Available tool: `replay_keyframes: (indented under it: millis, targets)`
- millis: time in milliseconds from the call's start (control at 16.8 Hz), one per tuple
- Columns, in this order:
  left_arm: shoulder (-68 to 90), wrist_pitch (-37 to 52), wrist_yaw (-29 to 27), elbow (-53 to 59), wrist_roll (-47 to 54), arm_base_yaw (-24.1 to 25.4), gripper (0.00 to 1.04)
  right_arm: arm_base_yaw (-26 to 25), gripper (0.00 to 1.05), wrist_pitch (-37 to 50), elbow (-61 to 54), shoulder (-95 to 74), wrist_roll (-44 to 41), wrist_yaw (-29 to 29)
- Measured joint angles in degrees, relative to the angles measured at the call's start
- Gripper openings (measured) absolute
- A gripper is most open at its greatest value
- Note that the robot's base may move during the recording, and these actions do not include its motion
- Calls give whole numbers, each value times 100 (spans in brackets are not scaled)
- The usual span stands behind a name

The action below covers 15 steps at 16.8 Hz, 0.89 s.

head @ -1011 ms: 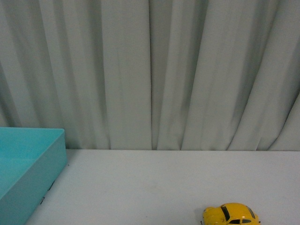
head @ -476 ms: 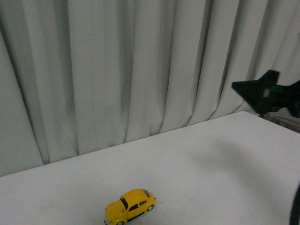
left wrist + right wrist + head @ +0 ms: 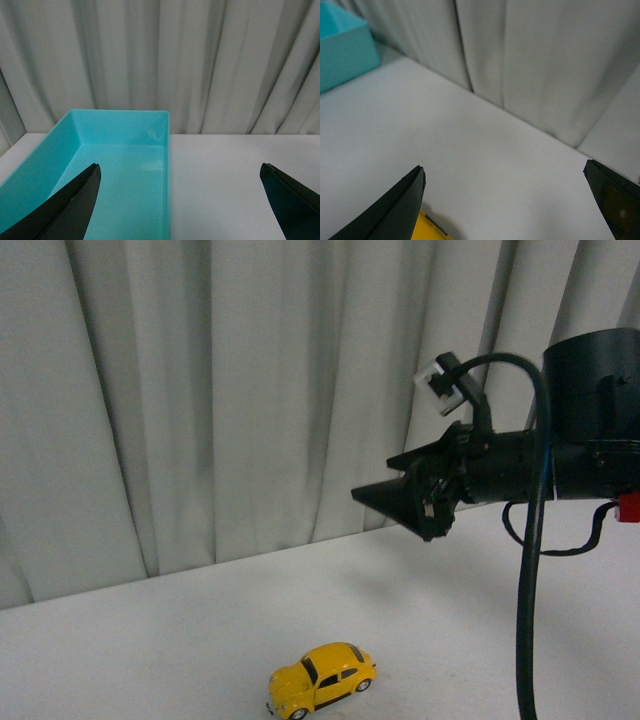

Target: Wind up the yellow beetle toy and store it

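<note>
The yellow beetle toy (image 3: 321,679) stands on its wheels on the white table near the front edge, nose toward the lower left. My right gripper (image 3: 372,478) hangs open in the air above and to the right of it, well clear of the table. In the right wrist view a sliver of the yellow beetle toy (image 3: 432,231) shows beside one finger of the right gripper (image 3: 504,169), nothing between the fingers. My left gripper (image 3: 180,170) is open and empty, hovering by the right wall of a teal box (image 3: 75,145).
The teal box is open-topped and empty; its corner (image 3: 342,45) also shows in the right wrist view. Grey curtains (image 3: 250,390) close off the back of the white table (image 3: 150,640). A black cable (image 3: 528,570) hangs from the right arm.
The front view has swung, so the teal box left the frame and the toy shifted in the picture. The right arm has come in from the right and reached further left.
</note>
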<state>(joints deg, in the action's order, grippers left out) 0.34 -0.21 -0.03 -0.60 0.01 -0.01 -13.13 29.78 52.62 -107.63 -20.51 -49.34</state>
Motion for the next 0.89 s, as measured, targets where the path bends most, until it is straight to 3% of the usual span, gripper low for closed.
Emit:
replay_keyframes:
  millis: [297,535,713,892]
  targets:
    - [0,0,0,0,0,0,98,422,98,-3427,1027,-643,-3368,-619]
    - [0,0,0,0,0,0,98,645,98,-5877,1954,-1375,-5939,24]
    - [0,0,0,0,0,0,98,715,98,-6638,2387,-1821,-7016,466]
    - [0,-2,2,0,2,0,98,837,98,-6686,2771,-2109,-7473,680]
